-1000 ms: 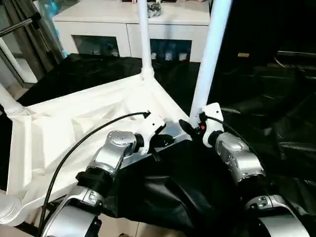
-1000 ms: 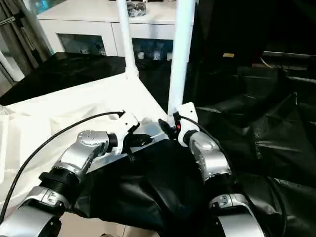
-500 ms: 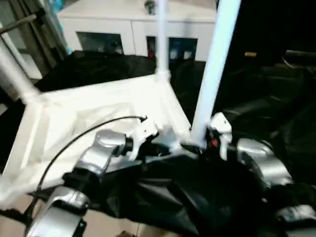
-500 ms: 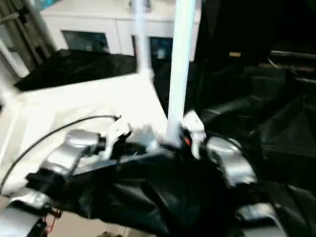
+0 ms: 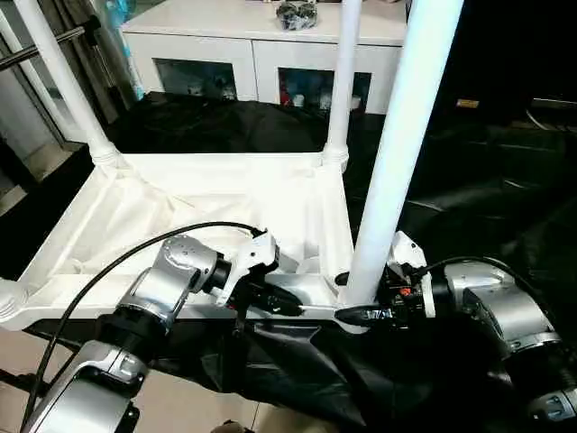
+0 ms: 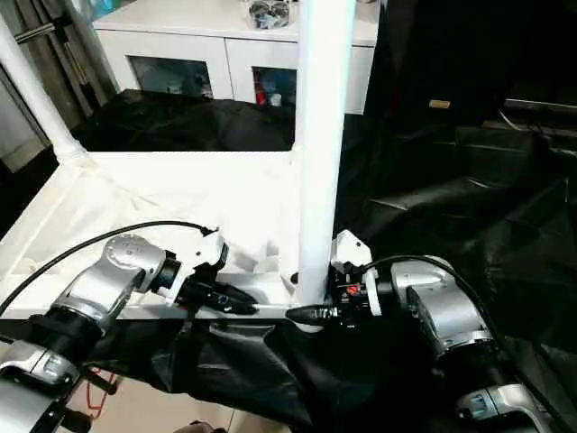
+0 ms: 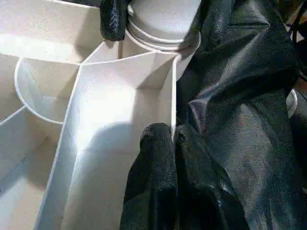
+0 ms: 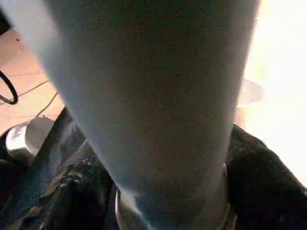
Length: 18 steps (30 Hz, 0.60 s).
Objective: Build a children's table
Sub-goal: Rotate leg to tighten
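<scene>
In the head camera views, the white square plastic children's table top (image 5: 207,194) lay upside down on a surface covered with black cloth (image 5: 297,370), its ribbed underside facing up, probably so that the round corner sockets were open for the legs. Three white tubular legs stood upright in their sockets: the near leg (image 5: 397,144), one far leg (image 5: 341,81) and another far leg (image 5: 63,81). At the near left corner a round white part (image 5: 9,302) showed at the picture edge; I could not tell whether it was a leg. Behind stood a white cabinet with glass doors (image 5: 261,54).

The left end effector (image 5: 279,302) was closed narrow on the near rim of the table top, I judged to hold the top steady. The right end effector (image 5: 356,311) reached to the base of the near leg, with one black finger on each side of it. It seemed to grip the leg at its socket, maybe to press or turn it fully in.

In the left wrist view, the two black fingers (image 7: 158,182) pinched the thin white wall of the rim, and the base of the near leg (image 7: 163,21) sat in its socket just beyond.

In the right wrist view, the near leg (image 8: 158,96) rose very close between the dark fingers (image 8: 72,201), so the end effector was around the leg
</scene>
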{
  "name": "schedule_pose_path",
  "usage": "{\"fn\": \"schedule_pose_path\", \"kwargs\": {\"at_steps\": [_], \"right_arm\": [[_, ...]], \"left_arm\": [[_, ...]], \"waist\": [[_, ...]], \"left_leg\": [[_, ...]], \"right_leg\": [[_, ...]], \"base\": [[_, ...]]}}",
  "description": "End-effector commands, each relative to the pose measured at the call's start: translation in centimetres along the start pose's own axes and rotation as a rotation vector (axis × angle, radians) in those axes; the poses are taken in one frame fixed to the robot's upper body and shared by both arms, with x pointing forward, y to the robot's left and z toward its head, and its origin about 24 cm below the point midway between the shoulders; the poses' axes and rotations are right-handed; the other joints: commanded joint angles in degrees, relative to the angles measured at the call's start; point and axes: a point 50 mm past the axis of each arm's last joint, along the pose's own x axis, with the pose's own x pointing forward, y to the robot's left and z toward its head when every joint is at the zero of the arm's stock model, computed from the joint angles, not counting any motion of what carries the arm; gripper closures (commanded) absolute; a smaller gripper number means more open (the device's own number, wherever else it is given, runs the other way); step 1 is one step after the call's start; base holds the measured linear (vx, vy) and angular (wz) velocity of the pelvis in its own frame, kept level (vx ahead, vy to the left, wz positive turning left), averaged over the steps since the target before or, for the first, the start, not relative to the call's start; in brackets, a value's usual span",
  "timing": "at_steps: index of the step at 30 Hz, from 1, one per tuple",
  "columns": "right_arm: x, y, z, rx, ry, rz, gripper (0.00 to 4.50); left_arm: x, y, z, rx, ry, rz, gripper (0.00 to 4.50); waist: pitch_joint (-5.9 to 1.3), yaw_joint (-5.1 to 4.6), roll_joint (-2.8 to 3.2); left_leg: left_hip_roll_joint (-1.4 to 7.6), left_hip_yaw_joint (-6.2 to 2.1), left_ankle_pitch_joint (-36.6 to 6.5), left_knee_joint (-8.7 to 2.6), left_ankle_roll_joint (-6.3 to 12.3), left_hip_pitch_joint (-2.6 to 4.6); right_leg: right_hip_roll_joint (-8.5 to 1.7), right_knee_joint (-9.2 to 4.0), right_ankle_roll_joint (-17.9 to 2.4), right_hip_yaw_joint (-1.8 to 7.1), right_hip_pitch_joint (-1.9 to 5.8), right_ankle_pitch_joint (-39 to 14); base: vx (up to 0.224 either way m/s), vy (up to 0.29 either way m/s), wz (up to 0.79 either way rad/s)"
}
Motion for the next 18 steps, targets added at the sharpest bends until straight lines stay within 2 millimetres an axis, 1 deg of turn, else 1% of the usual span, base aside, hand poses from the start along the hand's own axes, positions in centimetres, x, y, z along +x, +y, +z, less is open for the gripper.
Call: {"fn": "schedule_pose_path", "kwargs": {"at_steps": [1,3,4,5,6,7,8,9,10,11,12,13,14,15,16,17,18], "right_arm": [[2.1,0.7,0.0,0.003,-0.008,0.061,1.62],[2.2,0.6,-0.1,0.007,-0.019,0.04,1.69],[2.5,0.2,-0.1,0.015,-0.048,-0.019,1.84],[2.5,0.2,-0.1,0.015,-0.048,-0.019,1.87],[2.9,-0.6,-0.1,0.026,-0.072,-0.116,1.87],[3.0,-0.7,-0.1,0.027,-0.077,-0.141,1.89],[3.4,-1.5,-0.3,0.048,-0.08,-0.243,1.92],[3.6,-2.0,-0.5,0.07,-0.075,-0.308,1.92],[3.8,-2.5,-0.7,0.077,-0.075,-0.377,1.94],[4.0,-2.9,-0.8,0.096,-0.074,-0.444,1.95],[4.1,-3.1,-0.9,0.106,-0.075,-0.465,1.96],[4.4,-3.6,-1.1,0.148,-0.077,-0.552,1.96],[4.9,-3.9,-1.2,0.17,-0.081,-0.616,1.96],[4.9,-3.9,-1.2,0.17,-0.081,-0.616,1.99],[4.9,-3.9,-1.2,0.17,-0.081,-0.616,2.02],[5.4,-4.2,-1.2,0.187,-0.08,-0.672,2.02],[5.9,-4.3,-1.3,0.201,-0.076,-0.719,2.02]], "left_arm": [[1.2,0.1,2.5,0.08,-0.085,-0.014,4.5],[1.3,0.2,2.5,0.078,-0.092,0.0,4.5],[1.4,0.7,2.6,0.06,-0.104,0.062,4.5],[1.4,0.7,2.6,0.06,-0.104,0.062,4.5],[1.6,1.4,2.8,0.034,-0.12,0.14,4.5],[1.7,1.5,2.9,0.03,-0.124,0.159,4.5],[1.9,2.0,3.2,0.017,-0.142,0.216,4.5],[2.0,2.3,3.3,0.007,-0.15,0.249,4.5],[2.2,2.7,3.4,0.002,-0.152,0.296,4.5],[2.3,3.0,3.6,-0.002,-0.153,0.342,4.5],[2.4,3.2,3.6,-0.005,-0.154,0.36,4.5],[2.6,3.7,3.8,-0.018,-0.157,0.434,4.5],[2.9,4.2,4.1,-0.036,-0.165,0.505,4.5],[2.9,4.2,4.1,-0.036,-0.165,0.505,4.5],[2.9,4.2,4.1,-0.036,-0.165,0.505,4.5],[3.1,4.6,4.3,-0.05,-0.177,0.554,4.5],[3.5,4.7,4.5,-0.06,-0.186,0.586,4.5]], "waist": [[-3.51,-0.21,-1.0],[-3.51,-0.18,-0.96],[-3.45,-0.24,-1.0],[-3.43,-0.3,-1.05],[-3.34,-0.43,-1.05],[-3.16,-0.6,-0.95],[-3.23,-0.62,-1.0],[-3.14,-0.76,-0.98],[-3.08,-1.18,-0.97],[-3.01,-1.63,-1.0],[-2.95,-1.84,-1.04],[-3.03,-2.19,-0.92],[-3.1,-2.23,-0.95],[-3.14,-2.25,-0.88],[-3.21,-2.27,-0.93],[-3.24,-2.21,-0.78],[-3.24,-2.24,-0.64]], "left_leg": [[0.82,0.38,-11.72,-3.79,3.98,1.03],[0.82,0.35,-11.7,-3.82,3.97,1.03],[0.79,0.39,-11.95,-3.83,3.84,1.0],[0.77,0.41,-12.11,-3.82,3.66,1.0],[0.7,0.42,-13.18,-3.91,2.99,1.07],[0.64,0.3,-14.58,-4.1,2.31,1.12],[0.64,0.26,-14.76,-4.12,1.98,1.18],[0.59,0.3,-15.13,-4.16,1.61,1.22],[0.4,0.07,-15.69,-4.37,0.64,1.08],[0.28,0.01,-16.4,-4.45,-0.14,1.07],[0.24,0.04,-17.22,-4.46,-0.18,1.24],[0.23,0.03,-17.03,-4.38,-0.06,1.18],[0.2,0.01,-16.99,-4.36,0.06,1.17],[0.17,0.04,-16.64,-4.31,0.13,1.22],[0.14,0.05,-16.34,-4.28,0.28,1.2],[0.17,0.13,-15.38,-4.2,0.95,1.02],[0.2,0.14,-15.35,-4.19,0.97,1.06]], "right_leg": [[-1.75,-3.58,-14.83,1.04,2.46,-8.2],[-1.77,-3.56,-14.84,1.01,2.47,-8.27],[-1.79,-3.64,-14.73,1.03,2.42,-8.77],[-1.83,-3.7,-14.66,1.06,2.37,-9.18],[-1.82,-3.91,-14.22,1.05,2.3,-11.34],[-1.94,-4.2,-13.69,1.01,2.25,-13.9],[-1.97,-4.28,-13.25,1.03,2.29,-14.74],[-1.93,-4.36,-12.99,1.08,2.04,-15.65],[-1.95,-4.35,-12.47,0.98,2.25,-17.05],[-1.91,-4.58,-11.59,0.88,2.19,-18.62],[-1.86,-4.82,-11.31,0.91,2.05,-19.56],[-1.88,-4.81,-11.2,1.03,2.09,-19.18],[-1.78,-4.89,-11.06,0.98,2.11,-18.74],[-1.77,-4.88,-11.08,1.0,2.06,-18.25],[-1.73,-4.87,-11.17,1.0,2.1,-17.66],[-1.75,-4.8,-11.32,1.03,2.15,-15.88],[-1.74,-4.78,-11.48,1.04,2.1,-15.42]], "base": [[0.0,0.0,0.0],[0.0,0.0,0.0],[0.0,0.0,0.0],[0.0,0.0,0.0],[0.0,0.0,0.0],[0.0,0.0,0.0],[0.0,0.0,0.0],[0.0,0.0,0.0],[0.0,0.0,0.0],[0.0,0.0,0.0],[0.0,0.0,0.0],[0.0,0.0,0.0],[0.0,0.0,0.0],[0.0,0.0,0.0],[0.0,0.0,0.0],[0.0,0.0,0.0],[0.0,0.0,0.0]]}}
